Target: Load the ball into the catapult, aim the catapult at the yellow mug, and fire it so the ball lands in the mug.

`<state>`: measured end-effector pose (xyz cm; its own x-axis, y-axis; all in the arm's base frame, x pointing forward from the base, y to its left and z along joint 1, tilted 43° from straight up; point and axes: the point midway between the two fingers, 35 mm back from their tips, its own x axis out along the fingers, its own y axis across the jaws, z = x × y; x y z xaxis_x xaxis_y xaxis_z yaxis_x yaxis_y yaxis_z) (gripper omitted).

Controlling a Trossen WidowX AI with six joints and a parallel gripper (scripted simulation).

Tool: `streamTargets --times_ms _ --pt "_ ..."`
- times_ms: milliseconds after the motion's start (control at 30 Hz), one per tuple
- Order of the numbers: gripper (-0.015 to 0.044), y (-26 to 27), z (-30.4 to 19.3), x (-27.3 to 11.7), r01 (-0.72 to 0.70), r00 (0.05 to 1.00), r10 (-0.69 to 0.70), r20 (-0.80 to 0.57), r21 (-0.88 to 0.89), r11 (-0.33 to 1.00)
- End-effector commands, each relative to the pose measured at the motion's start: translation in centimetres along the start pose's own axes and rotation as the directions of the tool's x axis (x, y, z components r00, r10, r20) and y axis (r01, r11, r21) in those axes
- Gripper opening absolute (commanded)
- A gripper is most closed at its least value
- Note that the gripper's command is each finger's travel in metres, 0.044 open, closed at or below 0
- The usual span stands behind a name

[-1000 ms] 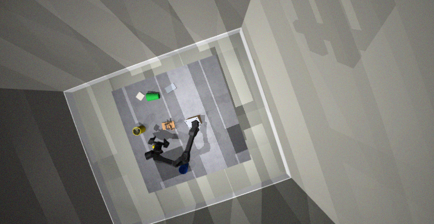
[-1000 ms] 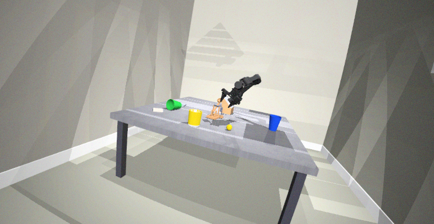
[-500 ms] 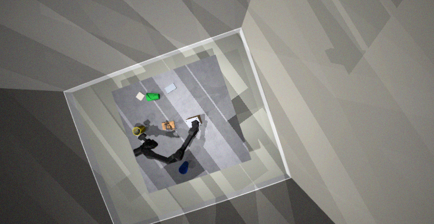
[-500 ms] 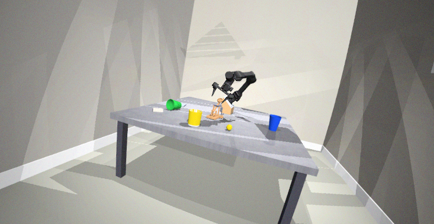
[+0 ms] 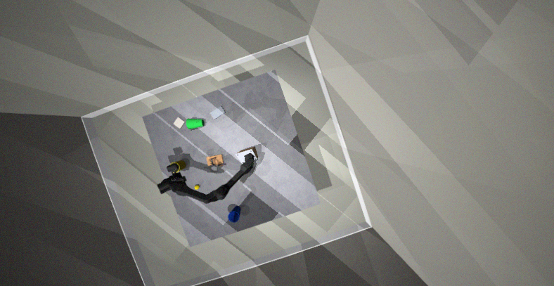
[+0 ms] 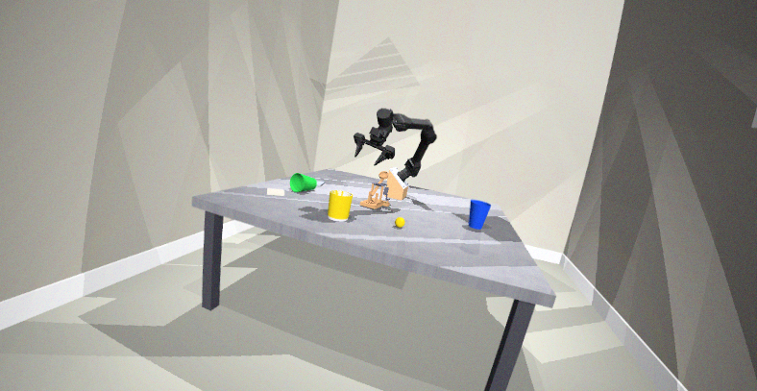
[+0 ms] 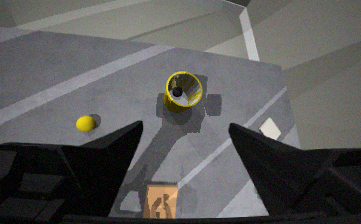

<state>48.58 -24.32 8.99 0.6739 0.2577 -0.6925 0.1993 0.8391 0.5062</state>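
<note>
One yellow mug (image 5: 180, 165) (image 6: 339, 206) (image 7: 172, 104), long axis vertical, mouth up, left of the yellow ball (image 5: 197, 187) (image 6: 400, 222) (image 7: 85, 124), both near, wooden catapult (image 5: 211, 160) (image 6: 375, 204) (image 7: 153, 192) farther back, gripper (image 5: 177, 173) (image 6: 366, 159) (image 7: 186, 125) wide, holding nothing.

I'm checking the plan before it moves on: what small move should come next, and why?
Probably shift the open claw sideways toward the small yellow ball: it lies loose on the table, outside the fingers.

Matt black gripper (image 5: 175, 170) (image 6: 374, 150) (image 7: 186, 125), wood-look catapult (image 5: 214, 160) (image 6: 375, 204) (image 7: 161, 200), plastic-looking yellow mug (image 5: 179, 166) (image 6: 340, 206) (image 7: 173, 104), smooth-looking blue cup (image 5: 234, 215) (image 6: 477, 214)
</note>
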Motion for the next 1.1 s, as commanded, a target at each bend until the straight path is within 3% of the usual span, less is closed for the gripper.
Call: streamTargets --times_ms 0,233,1067 --pt "0.044 -1.4 1.3 -0.1 -0.037 0.998 0.034 0.044 0.088 0.995" --pt "0.044 -4.3 3.5 -0.8 -0.116 0.988 0.087 0.13 0.238 0.964" --pt "0.044 -4.5 3.6 -0.9 -0.113 0.988 0.083 0.132 0.239 0.964"
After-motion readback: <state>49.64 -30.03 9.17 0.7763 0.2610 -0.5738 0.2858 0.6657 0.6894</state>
